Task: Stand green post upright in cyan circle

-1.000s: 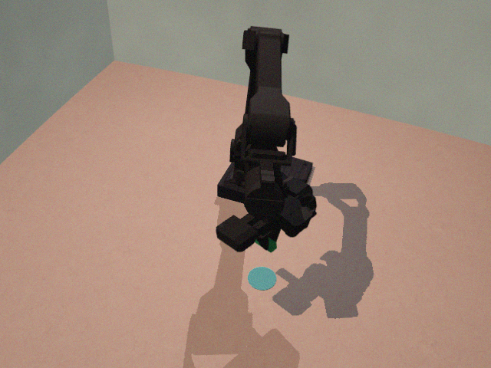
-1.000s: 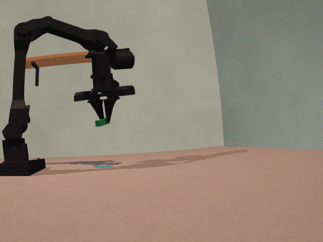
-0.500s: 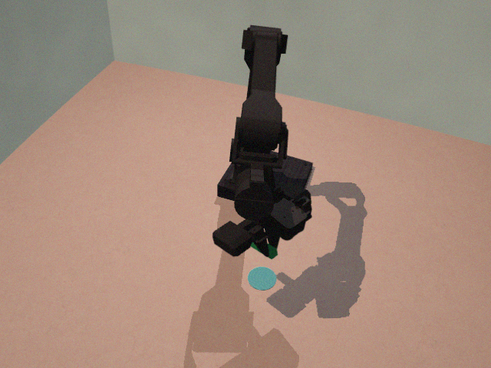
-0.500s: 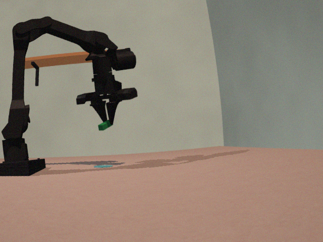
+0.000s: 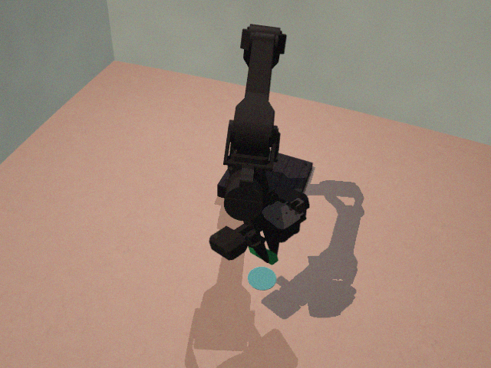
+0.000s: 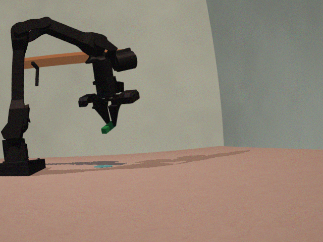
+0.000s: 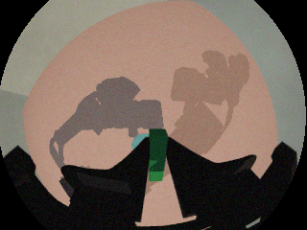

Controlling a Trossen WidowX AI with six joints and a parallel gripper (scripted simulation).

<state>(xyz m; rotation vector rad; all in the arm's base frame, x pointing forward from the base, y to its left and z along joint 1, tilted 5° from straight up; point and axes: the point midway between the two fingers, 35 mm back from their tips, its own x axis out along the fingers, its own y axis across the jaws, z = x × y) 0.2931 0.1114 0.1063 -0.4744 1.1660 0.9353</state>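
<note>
1. Gripper (image 6: 110, 122) clamped on the green post (image 6: 107, 128), dark fingers (image 6: 104, 114) pinching it near one end, seen from the exterior view.
2. Post carried high above the pink floor (image 6: 182, 203), touching nothing but the fingers.
3. Post tilted, not upright and not flat: lower free end down and to the left in the exterior view, upper end between the fingers.
4. Cyan circle (image 5: 261, 277) flat on the floor, well below the post and close to directly under it in the exterior view (image 6: 103, 166).
5. From the top view, post (image 5: 271, 257) showing just above the circle's upper edge, partly hidden by the fingers; gripper (image 5: 265, 251) likewise just beyond the circle on the arm's side.
6. From the wrist view, post (image 7: 156, 156) running lengthwise between the two fingers, a sliver of the circle (image 7: 137, 142) peeking out just left of the post's far end.
7. Arm's base (image 6: 39, 164) on the floor, left of the circle in the exterior view, apart from it.
8. Grey and brown arm shadows lying over the floor around the circle.
</note>
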